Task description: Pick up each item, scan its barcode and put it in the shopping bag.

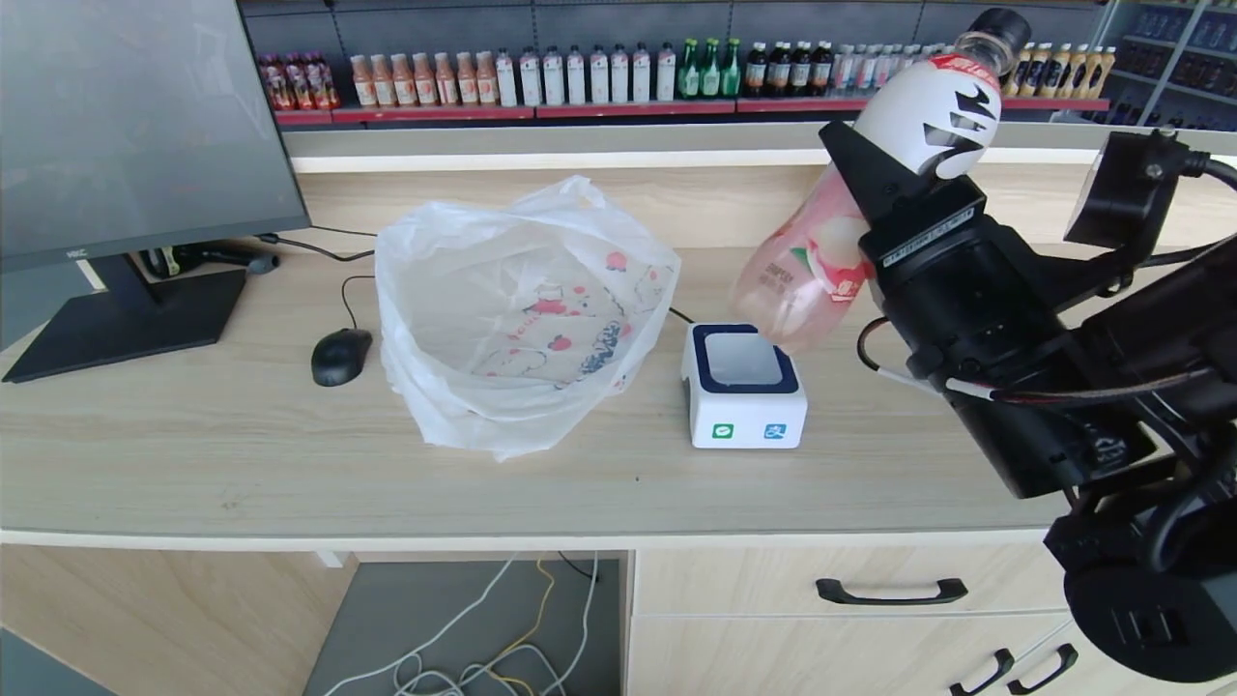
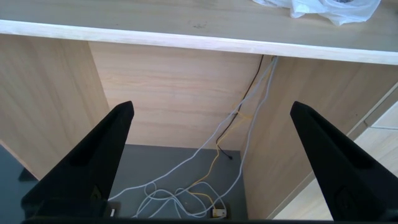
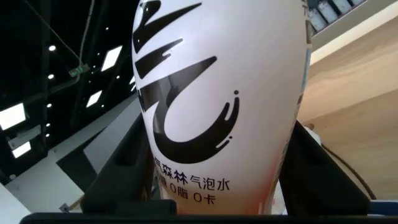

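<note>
Pinching the peach drink bottle (image 1: 821,261), the right pincer (image 1: 904,184) holds its base tilted over the barcode scanner (image 1: 744,382), likely for scanning. The left pincer (image 2: 211,109) hangs spread, unused.

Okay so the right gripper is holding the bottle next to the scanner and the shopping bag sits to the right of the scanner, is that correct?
Not quite: the shopping bag sits to the left of the scanner, not the right, as the head view shows. The right gripper does hold the bottle next to the scanner.
</note>
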